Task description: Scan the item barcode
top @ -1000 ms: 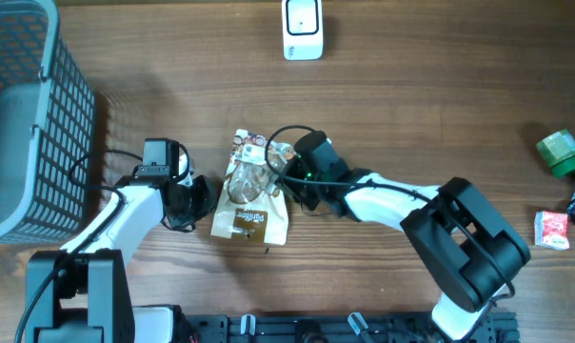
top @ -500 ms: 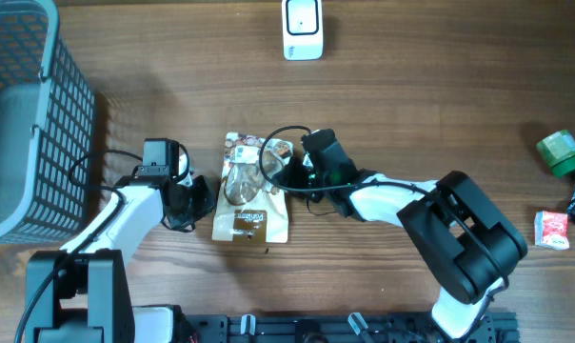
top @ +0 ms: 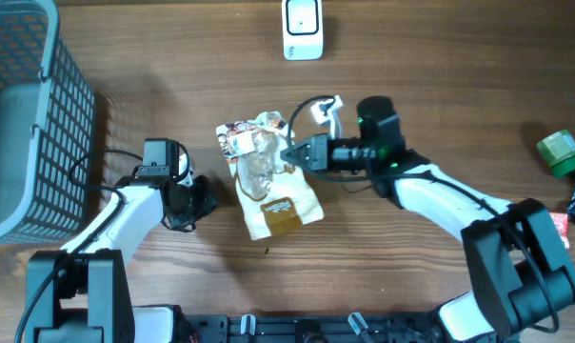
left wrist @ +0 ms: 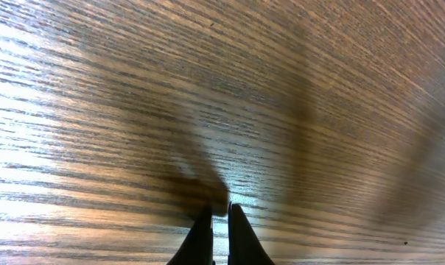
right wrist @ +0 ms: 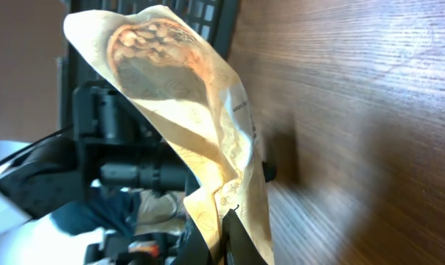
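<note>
Overhead view: my right gripper [top: 291, 154] is clamped shut on the right edge of a crinkled snack pouch [top: 268, 186] at the middle of the frame. The white scanner [top: 302, 29] stands at the top centre, well apart from the pouch. My left gripper [top: 199, 202] sits just left of the pouch, closed and holding nothing. A grey basket [top: 26, 114] fills the upper left corner.

Left wrist view: the left gripper [left wrist: 219, 221] shows at the bottom edge, its fingers pressed together over the bare wooden surface [left wrist: 222, 88].

Right wrist view: the right gripper [right wrist: 211, 239] pinches the pouch [right wrist: 200, 125] at its lower edge. The pouch runs up through the middle of the frame, clear of the surface, with a picture of nuts or sweets at its top. I cannot see a barcode on this face.

To do this step well, I judge the pouch should be carried toward the top centre and turned until the barcode faces the scanner window. The film looks soft and wrinkled, so I would hold it steady and as flat as the pinch allows.
</note>
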Available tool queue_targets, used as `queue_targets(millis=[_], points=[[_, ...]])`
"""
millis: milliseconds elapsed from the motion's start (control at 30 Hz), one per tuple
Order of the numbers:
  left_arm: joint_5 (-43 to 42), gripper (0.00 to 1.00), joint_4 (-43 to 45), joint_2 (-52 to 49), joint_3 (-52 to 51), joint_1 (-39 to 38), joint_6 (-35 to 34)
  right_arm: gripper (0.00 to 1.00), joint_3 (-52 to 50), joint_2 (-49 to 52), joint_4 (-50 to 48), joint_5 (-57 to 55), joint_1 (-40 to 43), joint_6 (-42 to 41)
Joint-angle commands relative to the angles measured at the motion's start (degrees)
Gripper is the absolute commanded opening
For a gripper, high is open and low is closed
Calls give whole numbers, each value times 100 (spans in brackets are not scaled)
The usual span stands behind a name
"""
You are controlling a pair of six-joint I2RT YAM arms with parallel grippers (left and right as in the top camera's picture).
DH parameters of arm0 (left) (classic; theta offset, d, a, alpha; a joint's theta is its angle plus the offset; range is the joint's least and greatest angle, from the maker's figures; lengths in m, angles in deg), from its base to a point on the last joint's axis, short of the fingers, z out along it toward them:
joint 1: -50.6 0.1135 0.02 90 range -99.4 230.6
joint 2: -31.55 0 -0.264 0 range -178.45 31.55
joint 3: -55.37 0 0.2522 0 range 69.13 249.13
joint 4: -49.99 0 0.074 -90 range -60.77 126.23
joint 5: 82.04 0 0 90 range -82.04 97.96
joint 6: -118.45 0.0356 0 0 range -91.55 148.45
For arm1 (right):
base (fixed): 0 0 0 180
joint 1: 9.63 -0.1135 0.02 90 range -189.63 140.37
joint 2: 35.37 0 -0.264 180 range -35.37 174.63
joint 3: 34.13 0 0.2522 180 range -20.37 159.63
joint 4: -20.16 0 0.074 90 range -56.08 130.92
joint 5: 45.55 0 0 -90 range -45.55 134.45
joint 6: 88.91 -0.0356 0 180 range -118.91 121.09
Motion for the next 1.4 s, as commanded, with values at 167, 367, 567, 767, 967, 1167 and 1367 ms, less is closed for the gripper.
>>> queue_targets(millis=[167, 367, 567, 767, 967, 1167, 1367], points=[[7, 11, 20, -4, -96, 31, -52, 5, -39, -101, -1088, 1696, 483, -1224], [7, 100, 22, -4, -96, 31, -52, 5, -39, -101, -3101, 2546, 863, -3108], [4, 100, 20, -4, -96, 31, -52, 5, -39, -101, -5462, 2669, 1010, -5029], [4, 100, 17, -4, -96, 31, -52, 5, -39, -101, -5517, 2804, 1016, -5086], [4, 100, 20, -4, -96, 31, -52, 5, -39, -101, -5515, 2802, 1016, -5110], [4, 100, 20, -4, -96, 31, -52, 5, -39, -98, -5394, 2802, 1016, -5042], [-4, 100, 13, -4, -96, 31, -55, 5, -39, -59, -4824, 2677, 1023, -4671]])
